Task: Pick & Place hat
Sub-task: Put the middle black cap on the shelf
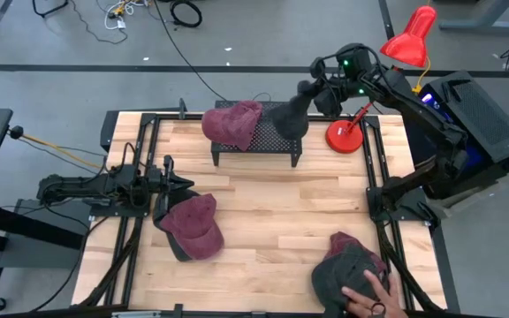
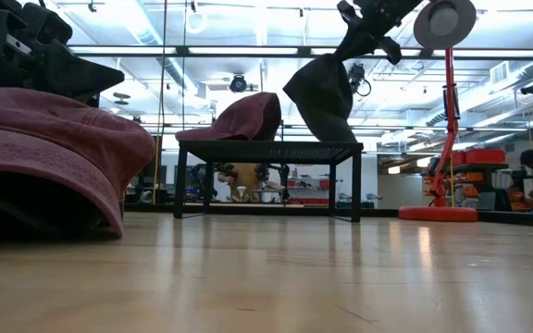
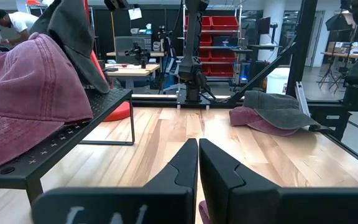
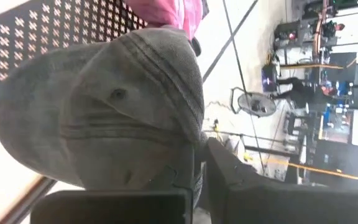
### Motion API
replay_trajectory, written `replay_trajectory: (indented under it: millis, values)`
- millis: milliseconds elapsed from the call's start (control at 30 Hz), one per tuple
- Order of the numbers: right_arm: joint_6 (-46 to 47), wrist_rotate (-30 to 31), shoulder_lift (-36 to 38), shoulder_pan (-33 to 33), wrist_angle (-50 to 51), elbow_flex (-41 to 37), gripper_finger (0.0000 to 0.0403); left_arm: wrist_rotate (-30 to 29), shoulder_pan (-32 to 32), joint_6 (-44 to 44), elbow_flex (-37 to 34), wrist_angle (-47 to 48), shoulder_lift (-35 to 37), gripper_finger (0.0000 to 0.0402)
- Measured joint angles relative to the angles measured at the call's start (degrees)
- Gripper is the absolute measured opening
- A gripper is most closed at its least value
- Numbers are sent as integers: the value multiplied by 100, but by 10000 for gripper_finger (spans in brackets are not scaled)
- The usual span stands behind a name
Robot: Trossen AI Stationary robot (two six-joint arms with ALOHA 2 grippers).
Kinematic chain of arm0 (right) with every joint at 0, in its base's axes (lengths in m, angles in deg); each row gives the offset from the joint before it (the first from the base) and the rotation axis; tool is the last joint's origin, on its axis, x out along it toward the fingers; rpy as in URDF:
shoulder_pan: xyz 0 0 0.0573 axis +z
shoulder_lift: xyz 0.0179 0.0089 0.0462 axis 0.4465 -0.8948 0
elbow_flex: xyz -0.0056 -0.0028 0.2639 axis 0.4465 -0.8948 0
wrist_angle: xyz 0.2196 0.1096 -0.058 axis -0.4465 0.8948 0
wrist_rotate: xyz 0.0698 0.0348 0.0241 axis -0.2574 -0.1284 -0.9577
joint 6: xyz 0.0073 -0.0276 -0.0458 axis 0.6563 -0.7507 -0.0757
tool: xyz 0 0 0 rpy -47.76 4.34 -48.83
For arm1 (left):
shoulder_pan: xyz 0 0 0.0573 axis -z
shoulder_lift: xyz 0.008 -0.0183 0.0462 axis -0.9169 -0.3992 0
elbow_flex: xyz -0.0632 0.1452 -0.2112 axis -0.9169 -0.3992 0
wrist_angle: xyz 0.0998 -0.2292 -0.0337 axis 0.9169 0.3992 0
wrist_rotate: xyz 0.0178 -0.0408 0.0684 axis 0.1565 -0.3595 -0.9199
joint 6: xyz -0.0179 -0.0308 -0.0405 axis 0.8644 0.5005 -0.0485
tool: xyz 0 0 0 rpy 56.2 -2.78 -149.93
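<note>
Maroon cap point(image 2: 54, 139) right up front in the low view, flopped on the wooden tabletop point(image 1: 272, 212) on the left arm's side. Left tool point(image 1: 182, 183) parked just beside it, fingers pressed together with nothing pinched between them, so looks like it's just waiting.

Real action over at the far side: right tool point(image 1: 312, 95) up above the black perforated stand point(image 1: 277, 141), clamped on the crown of a grey cap point(image 1: 288, 119). Hangs limp from the fingers, brim end down, over the stand's right half. Can't tell if the bottom edge is touching the mesh or just a hair off it; looks super close from table level. Second maroon cap point(image 1: 232, 122) already sitting on the stand's left half, right next to the grey one.

Progress guess: one hat placed, one mid-placement, needing only a lower-and-release. Plenty left though: the maroon cap by the left tool not picked up, plus a pile of caps point(image 1: 347, 265) at the near right corner with a person's hand point(image 1: 369, 296) resting on it.

Also worth watching: red desk lamp point(image 1: 345, 137) standing just beside the stand's right end, pretty near the right arm's path. Not much room on that stand for more hats either, by the look of it.
</note>
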Motion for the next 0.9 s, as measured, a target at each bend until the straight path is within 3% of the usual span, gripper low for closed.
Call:
replay_trajectory:
  millis: [533,900]
  values:
    - [237,-1065,-115,-349,-156,-251,11,0,0,1,-1,0,0,21]
    - [515,-1917,-215,-432,-916,-251,11,0,1,-1,1,0,0,21]
